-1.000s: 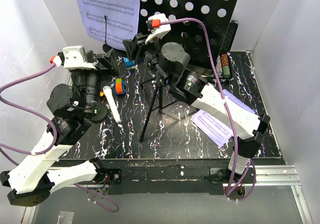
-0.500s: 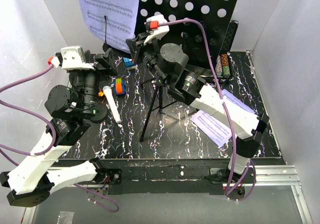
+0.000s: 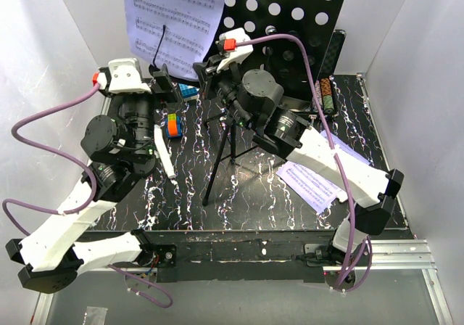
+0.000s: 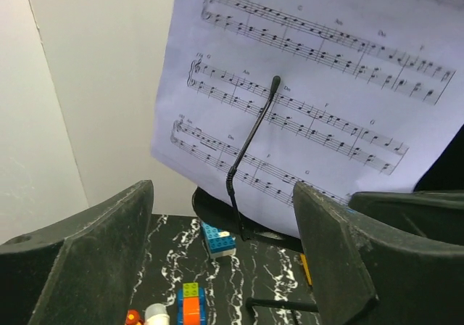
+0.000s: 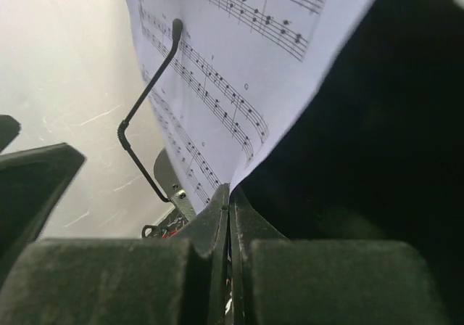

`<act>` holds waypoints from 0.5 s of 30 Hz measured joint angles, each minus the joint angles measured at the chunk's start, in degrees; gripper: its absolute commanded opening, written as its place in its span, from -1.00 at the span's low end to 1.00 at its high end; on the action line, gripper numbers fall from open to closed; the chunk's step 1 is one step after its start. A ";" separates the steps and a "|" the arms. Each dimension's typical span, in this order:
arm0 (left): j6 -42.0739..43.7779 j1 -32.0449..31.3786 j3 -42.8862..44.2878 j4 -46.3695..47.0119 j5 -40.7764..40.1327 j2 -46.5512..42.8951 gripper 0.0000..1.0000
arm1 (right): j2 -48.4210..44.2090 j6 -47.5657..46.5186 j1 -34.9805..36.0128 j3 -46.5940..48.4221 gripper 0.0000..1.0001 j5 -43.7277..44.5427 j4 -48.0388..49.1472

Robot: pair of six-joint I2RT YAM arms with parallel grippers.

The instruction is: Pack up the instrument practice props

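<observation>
the white printed sheet-music page [image 3: 174, 13] leans on the large black hole-punched metal desk of the tripod music stand [image 3: 290, 13], at the back of the table. its lower corner sits right between the closed jaws of the right gripper [image 5: 228, 194], so this gripper pinches the page. the right arm reaches forward and up, with its wrist just in front of the desk.

the left gripper [image 4: 223, 194] is open wide and holds nothing. it points at the lower left part of the same page and is near it, not touching. between them stands the thin black page-holder arm of the music stand, close to the paper.

the white wall [image 3: 65, 42] is near on the left. small colourful toy blocks [image 3: 174, 125] lie under the left wrist. two more printed pages [image 3: 315, 183] lie flat on the black marbled table [image 3: 254, 194], at the right.
</observation>
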 measured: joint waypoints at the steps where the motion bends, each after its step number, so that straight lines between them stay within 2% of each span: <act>1: 1.03 0.00 0.07 0.59 -0.11 0.59 0.49 | -0.39 -0.28 0.00 -0.07 -0.97 0.04 0.00; 8: 7.69 1.46 0.11 5.44 -0.66 4.50 0.48 | -1.40 -2.10 0.22 -0.09 -0.97 -0.20 -0.13; 12: 6.01 7.74 0.13 4.13 1.03 5.90 0.29 | -1.40 -2.78 0.26 -0.09 -0.97 -0.57 -0.48; 15: 1.25 14.38 0.13 0.72 4.81 6.14 0.29 | -1.40 -3.19 0.28 -0.09 -0.97 -0.74 -0.52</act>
